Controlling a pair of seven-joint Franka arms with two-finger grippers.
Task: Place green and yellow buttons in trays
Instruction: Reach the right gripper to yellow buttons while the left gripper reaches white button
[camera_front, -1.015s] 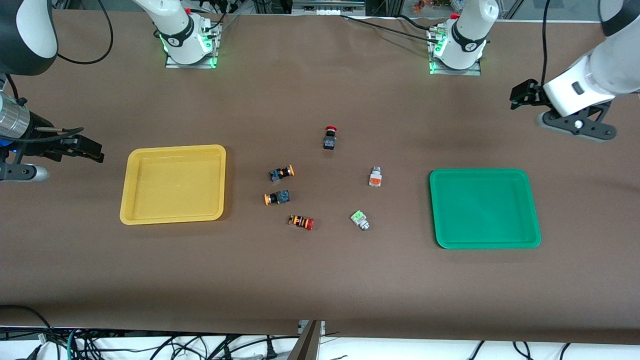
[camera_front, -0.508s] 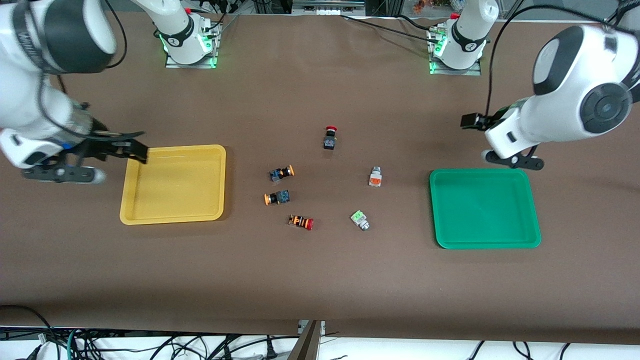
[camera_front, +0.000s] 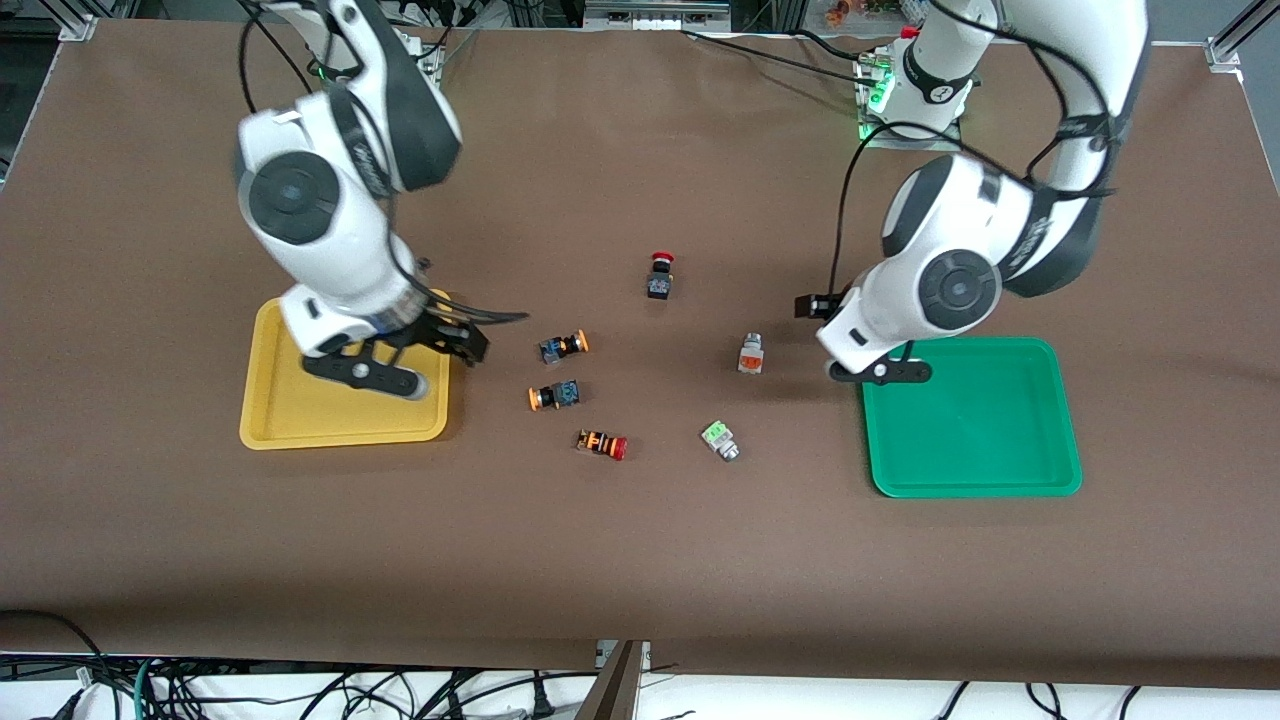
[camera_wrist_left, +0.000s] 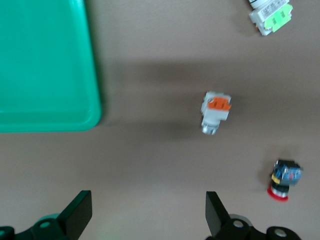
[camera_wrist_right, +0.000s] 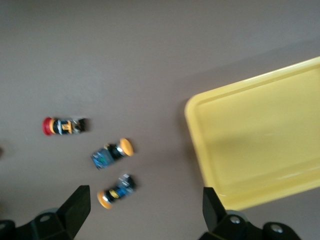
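Six switches lie loose mid-table, between two trays. Four are task pieces: two black-bodied buttons with yellow-orange caps, one (camera_front: 563, 346) just farther from the front camera than the other (camera_front: 554, 395), both toward the right arm's end; one white-and-silver button with an orange face (camera_front: 751, 354); one with a green face (camera_front: 719, 439), nearer the front edge. Two others: a black switch with a red mushroom cap (camera_front: 659, 276), farthest from the front camera, and an orange-striped switch with a red cap (camera_front: 602, 443) near the front of the cluster. Yellow tray (camera_front: 272, 410) sits toward the right arm's end, green tray (camera_front: 970, 470) toward the left arm's end; neither holds a button. Right gripper (camera_front: 458, 338) hangs over the yellow tray's inner edge, jaws spread wide and holding nothing; the arm hides part of that tray's floor. Left gripper (camera_wrist_left: 147, 217) hangs over bare table by the green tray's corner, jaws wide apart, empty; in the front view part of its black jaws shows past the wrist. No lettering on the switches or trays can be read.
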